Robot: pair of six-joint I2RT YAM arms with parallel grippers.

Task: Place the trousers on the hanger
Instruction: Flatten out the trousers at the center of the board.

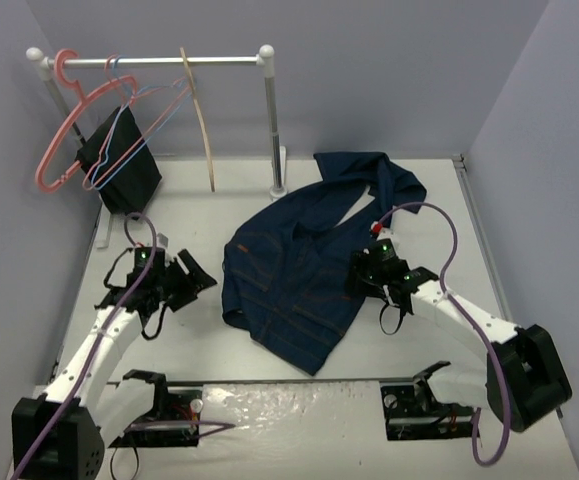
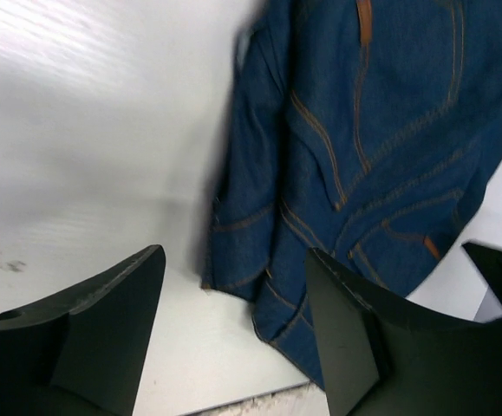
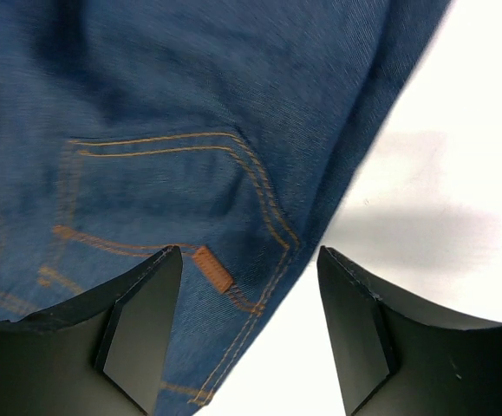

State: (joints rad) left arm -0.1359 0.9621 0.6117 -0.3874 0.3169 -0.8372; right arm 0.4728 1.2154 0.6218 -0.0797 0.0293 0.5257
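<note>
white table (image 1: 449, 220) under everything. trousers (image 1: 299, 270) mid-table, flat but rumpled, nothing lifted. long axis on a diagonal: waist and pocket stitching at the near-left end, legs bunched toward the far right. not yet on anything, task barely begun by the look of it.

clothes rail (image 1: 149, 62) along the far-left edge, well apart from the denim. on it, left to right: pink plastic hanger (image 1: 57, 140), wire hangers (image 1: 134, 125) with a black cloth (image 1: 124, 165) below them, then the wooden hanger (image 1: 199, 115), seen edge-on. hook probably over the rail, but too thin in this view to be sure.

left gripper (image 2: 235, 254): jaws spread, gripping nothing, waist edge of the denim showing between the fingertips, bare table only in the left part of the gap. right gripper (image 3: 251, 251): jaws spread too, gripping nothing, low over the opposite edge with a pocket corner and small tan tag between the fingertips.

so one gripper on each long side of the waist end, both within easy reach of cloth. wooden hanger far-left of the trousers, left arm the nearer one to it. guessing next: pinch the waist or a fold from both sides, then carry far-left. risk: legs dragging and snagging the rail post (image 1: 272, 120).
</note>
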